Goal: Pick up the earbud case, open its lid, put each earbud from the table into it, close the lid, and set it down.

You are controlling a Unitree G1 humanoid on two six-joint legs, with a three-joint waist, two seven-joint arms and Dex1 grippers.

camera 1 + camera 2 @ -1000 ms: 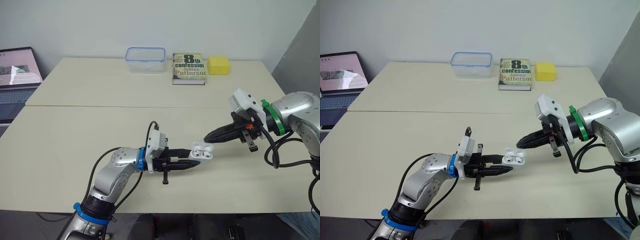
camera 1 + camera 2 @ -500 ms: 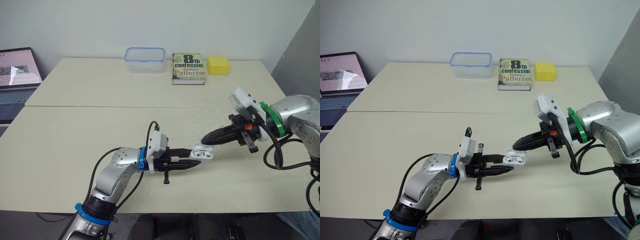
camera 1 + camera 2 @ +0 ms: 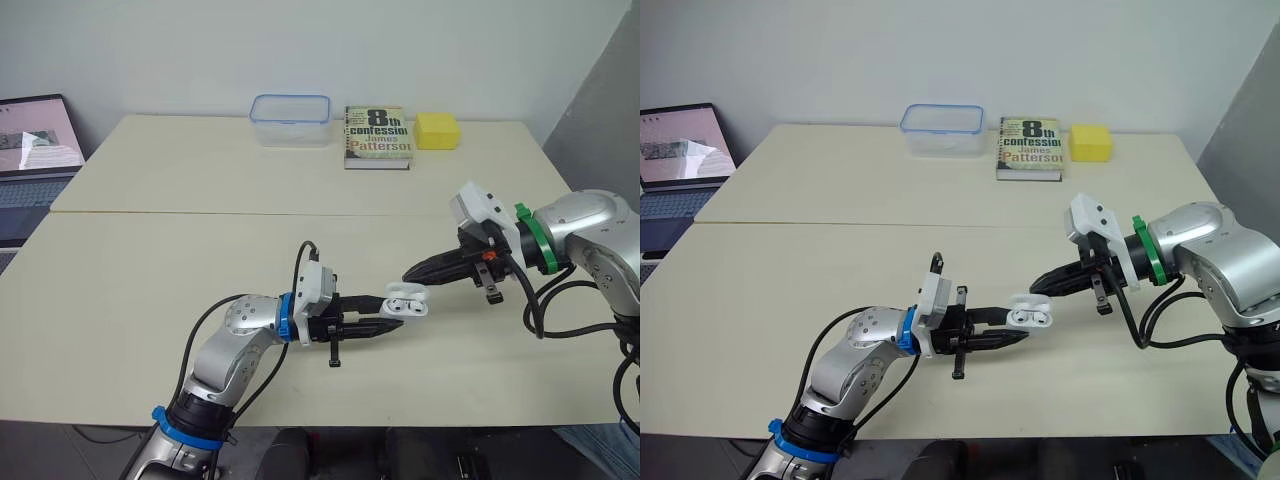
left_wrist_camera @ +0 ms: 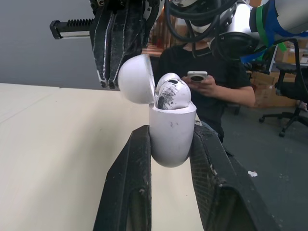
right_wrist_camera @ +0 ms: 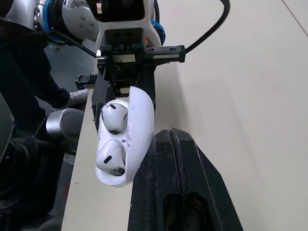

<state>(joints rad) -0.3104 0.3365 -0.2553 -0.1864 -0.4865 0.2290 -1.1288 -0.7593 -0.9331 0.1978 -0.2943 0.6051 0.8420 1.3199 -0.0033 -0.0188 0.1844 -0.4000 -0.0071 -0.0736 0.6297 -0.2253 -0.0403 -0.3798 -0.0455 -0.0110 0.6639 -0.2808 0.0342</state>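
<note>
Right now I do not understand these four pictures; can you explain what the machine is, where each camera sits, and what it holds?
It is a humanoid robot with two arms, each ending in a two-fingered tool. Two pictures come from its head, looking down at a table; the other two come from cameras on its wrists. The left tool grips an earbud case with both earbuds inside and the lid half open. The right tool, shut, is at the lid. At the far edge lie a plastic box, a book and a yellow sponge.
</note>
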